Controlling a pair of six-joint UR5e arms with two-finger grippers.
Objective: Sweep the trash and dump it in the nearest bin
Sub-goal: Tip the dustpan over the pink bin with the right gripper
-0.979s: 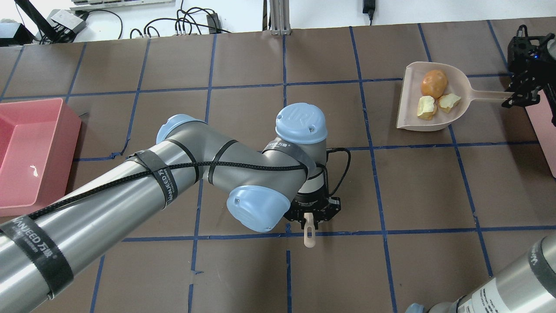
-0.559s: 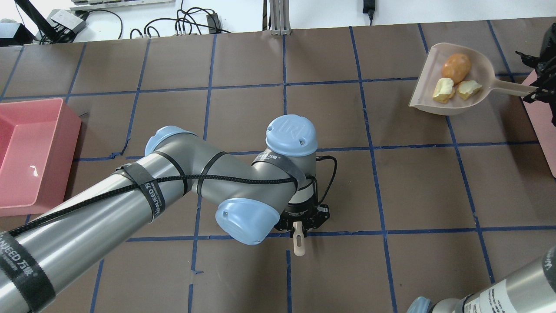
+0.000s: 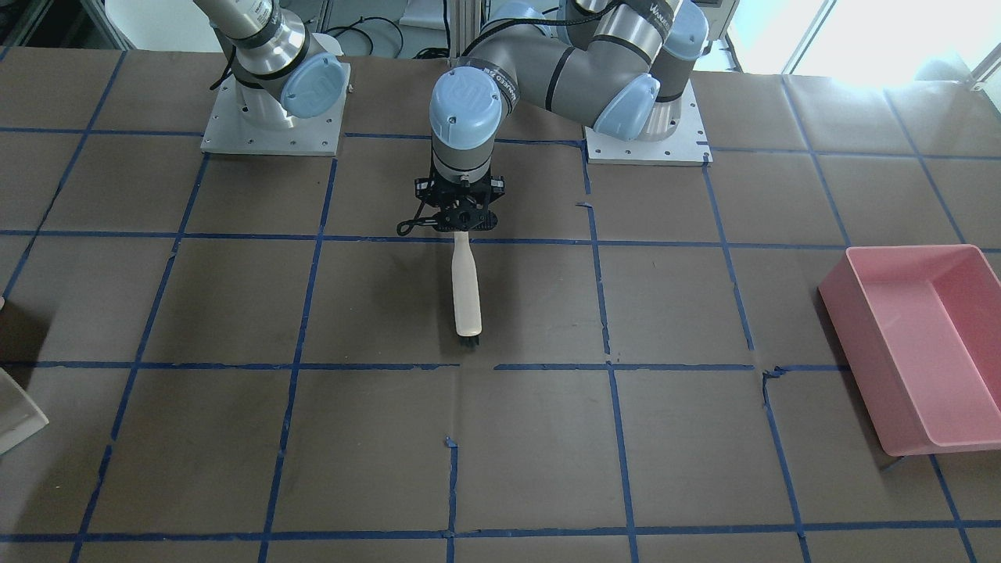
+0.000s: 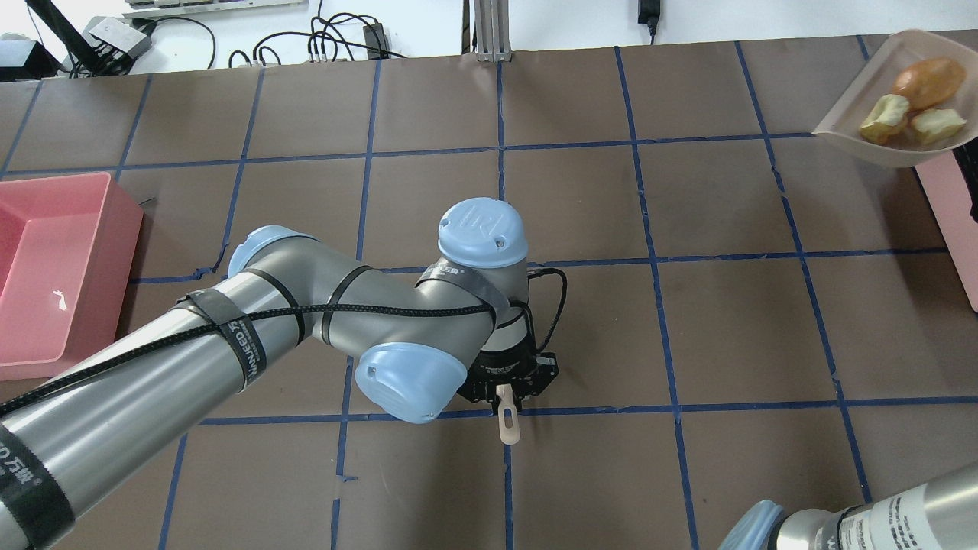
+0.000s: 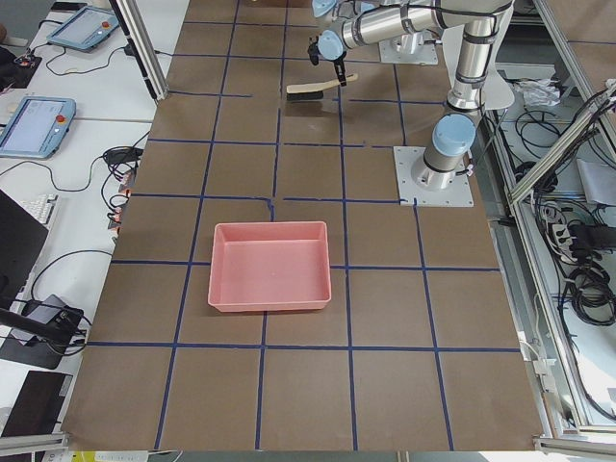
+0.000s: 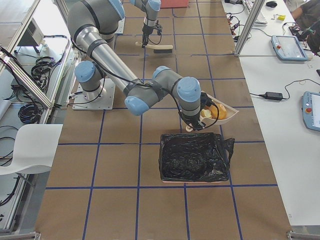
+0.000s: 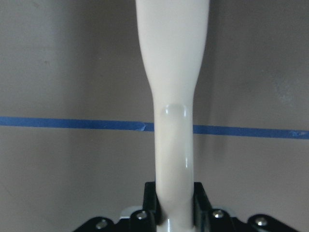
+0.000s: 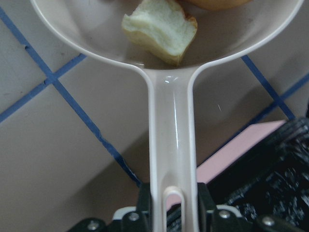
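Note:
My right gripper (image 8: pixel 171 205) is shut on the handle of the beige dustpan (image 8: pixel 171 125). It holds the dustpan (image 4: pixel 879 130) raised at the table's far right edge. The trash lies in the pan: a tan-brown lump (image 4: pixel 928 80) and two pale cream chunks (image 4: pixel 885 118) (image 4: pixel 938 122). In the exterior right view the dustpan (image 6: pixel 225 111) hangs just beside the black-lined bin (image 6: pixel 195 157). My left gripper (image 4: pixel 508 391) is shut on the handle of a cream brush (image 3: pixel 467 289), which lies near the table's middle.
An open pink bin (image 4: pixel 53 267) stands at the table's left edge, at the right in the front-facing view (image 3: pixel 915 344). The pink side of the lined bin (image 4: pixel 959 221) shows at the right edge. Blue tape lines grid the brown table.
The right arm has carried the dustpan with the trash up and to the right, toward the table's far right corner. The left arm has drawn back to the left with the brush.

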